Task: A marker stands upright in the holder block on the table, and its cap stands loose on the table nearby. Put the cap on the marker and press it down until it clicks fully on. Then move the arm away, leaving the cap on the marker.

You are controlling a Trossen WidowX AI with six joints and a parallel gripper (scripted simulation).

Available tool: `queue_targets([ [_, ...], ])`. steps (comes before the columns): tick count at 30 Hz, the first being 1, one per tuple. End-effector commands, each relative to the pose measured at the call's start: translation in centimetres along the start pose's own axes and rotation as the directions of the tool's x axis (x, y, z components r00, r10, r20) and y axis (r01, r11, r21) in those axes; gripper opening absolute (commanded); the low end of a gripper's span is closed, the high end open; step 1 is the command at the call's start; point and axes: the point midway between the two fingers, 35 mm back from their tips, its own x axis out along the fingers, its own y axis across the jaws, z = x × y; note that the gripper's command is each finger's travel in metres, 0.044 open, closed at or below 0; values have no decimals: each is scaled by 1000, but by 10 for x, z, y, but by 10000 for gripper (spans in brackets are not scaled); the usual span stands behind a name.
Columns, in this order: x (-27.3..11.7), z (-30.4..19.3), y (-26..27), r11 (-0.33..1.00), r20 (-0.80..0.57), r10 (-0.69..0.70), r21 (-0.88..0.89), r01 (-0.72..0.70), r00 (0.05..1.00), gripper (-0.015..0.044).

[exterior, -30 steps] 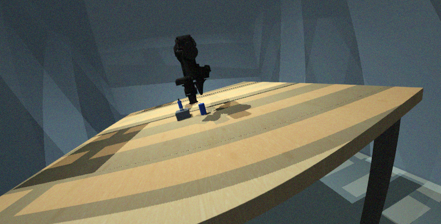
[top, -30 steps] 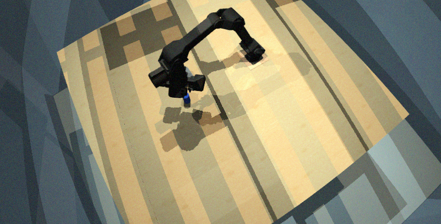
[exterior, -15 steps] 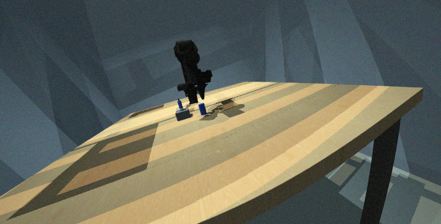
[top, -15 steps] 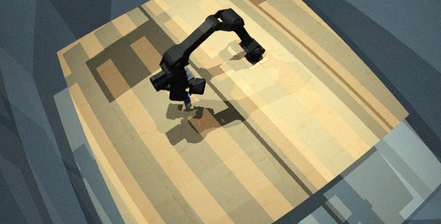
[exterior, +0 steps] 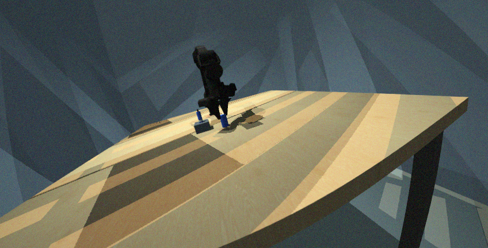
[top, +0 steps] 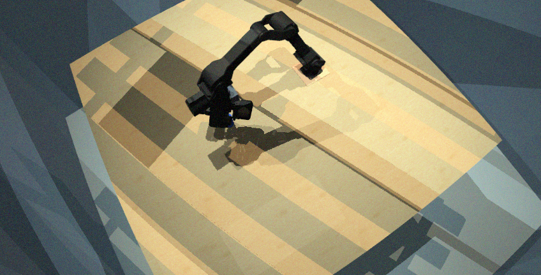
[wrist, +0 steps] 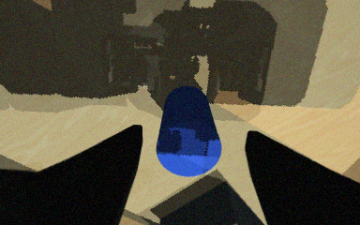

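Observation:
The blue cap (top: 232, 122) (exterior: 224, 121) (wrist: 188, 133) stands upright on the table. My gripper (exterior: 222, 116) (wrist: 194, 136) is open and points down over it. In the wrist view the cap is between the two fingertips, with a gap on each side, so neither finger touches it. In the exterior view the fingertips are near the cap's top. The blue marker (exterior: 199, 115) stands upright, dark tip up, in the grey holder block (exterior: 202, 127) (wrist: 201, 208) beside the cap. The marker is hidden behind the arm in the top view and is not in the wrist view.
The holder block is close to the cap, at the lower edge of the wrist view near the fingers. The arm's base (top: 312, 70) stands farther back on the wooden table (top: 341, 181) (exterior: 308, 163). The arm's dark shadow lies beside the cap.

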Motion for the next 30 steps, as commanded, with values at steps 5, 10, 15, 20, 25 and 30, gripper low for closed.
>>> queue_targets([
  [5, 16, -1, 2, 1000, -5, 10, -4, -10, 1000, 248],
  [10, 25, -2, 3, 1000, -5, 10, -4, -10, 1000, 248],
  [15, 27, -2, 3, 1000, -5, 10, -4, -10, 1000, 248],
  [20, 27, -1, 3, 1000, -5, 10, -4, -10, 1000, 156],
  [25, 27, -1, 3, 1000, -5, 10, -4, -10, 1000, 123],
  [30, 25, -1, 2, 1000, -5, 10, -4, -10, 1000, 50],
])
